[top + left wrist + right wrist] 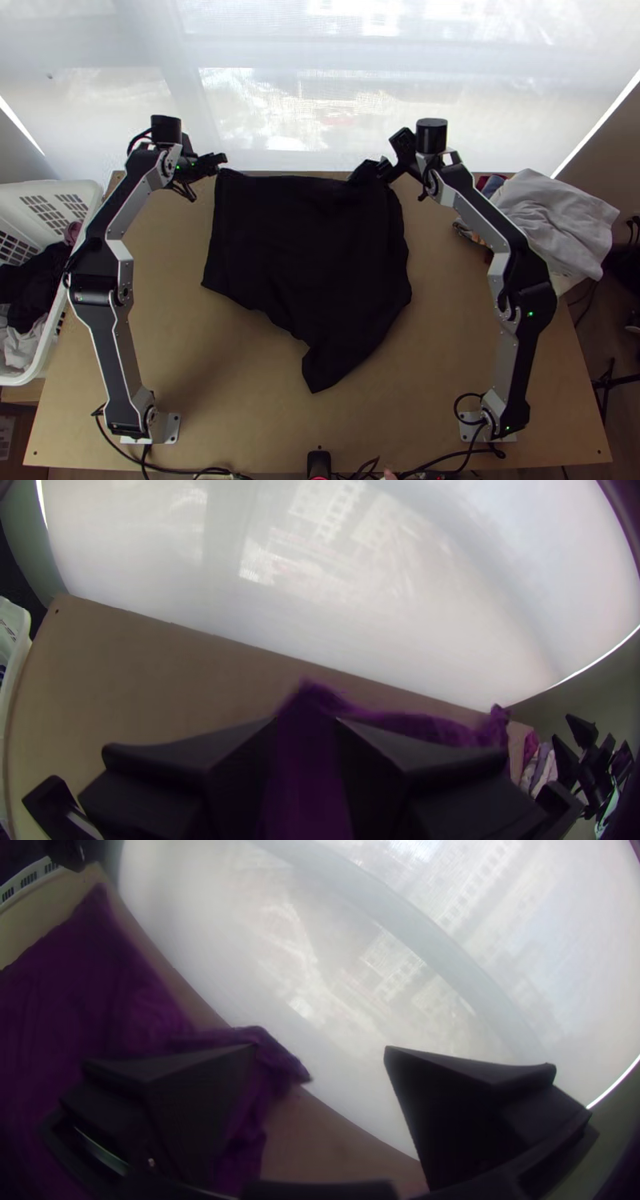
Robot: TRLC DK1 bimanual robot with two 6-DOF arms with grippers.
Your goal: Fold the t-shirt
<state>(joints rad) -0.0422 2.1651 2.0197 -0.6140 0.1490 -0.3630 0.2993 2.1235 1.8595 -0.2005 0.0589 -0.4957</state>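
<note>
The black t-shirt (308, 248) lies spread on the table, its lower end tapering to a folded-over point; it appears purple (307, 767) in the left wrist view. At its far left corner is my left gripper (222, 162); in its wrist view the left gripper (307, 719) stands slightly open, with cloth between its fingers. My right gripper (374, 170) is over the shirt's far right edge. Seen from the right wrist, the right gripper (320, 1050) is wide open, one finger over a raised, bunched flap of the shirt (257, 1040).
A white basket (80, 192) with dark and light clothes stands at the left. At the right is a pile topped by a light grey cloth (552, 220). Bare table (232, 384) surrounds the shirt's near side, and a pale, translucent window screen (320, 104) rises beyond the far edge.
</note>
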